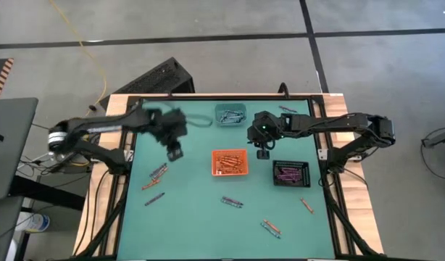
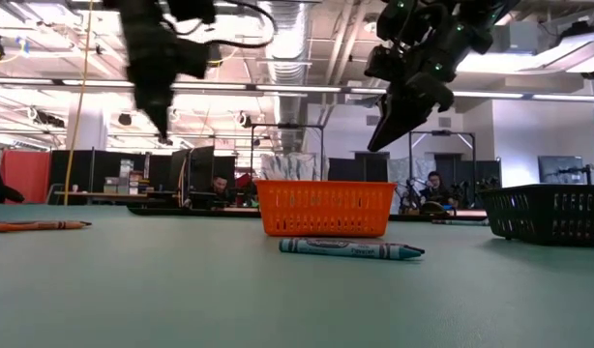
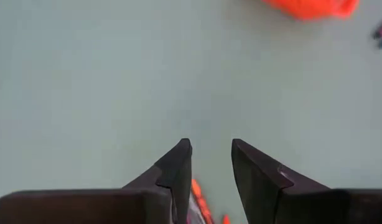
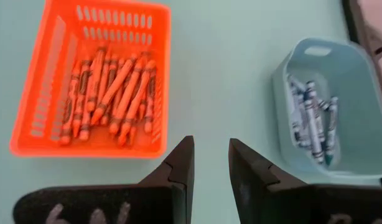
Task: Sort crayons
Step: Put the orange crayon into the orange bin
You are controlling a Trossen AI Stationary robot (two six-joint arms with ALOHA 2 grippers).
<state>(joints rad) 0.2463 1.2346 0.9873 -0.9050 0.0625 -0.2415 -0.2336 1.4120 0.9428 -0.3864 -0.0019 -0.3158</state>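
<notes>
The left gripper [image 1: 175, 153] hangs above the green table mat [image 1: 193, 217] with its two dark fingers [image 3: 178, 165] parted by a narrow gap and nothing between them; a few loose orange and purple wax crayons [image 1: 156, 175] lie on the mat just beneath and beyond its jaws. The right gripper [image 1: 263, 153] also hangs in the air, jaws narrowly apart and empty. To one side of its jaws sits the square orange plastic tray [image 4: 94, 81] holding orange-red crayons [image 4: 113, 93]; to the other side sits the pale teal plastic tray [image 4: 346, 112] with blue-grey crayons [image 4: 312, 121]. The black mesh tray [image 1: 291, 173] with purple crayons [image 1: 286, 175] lies near the right gripper. A single blue-grey crayon [image 2: 350, 248] lies before the orange tray in the low view.
</notes>
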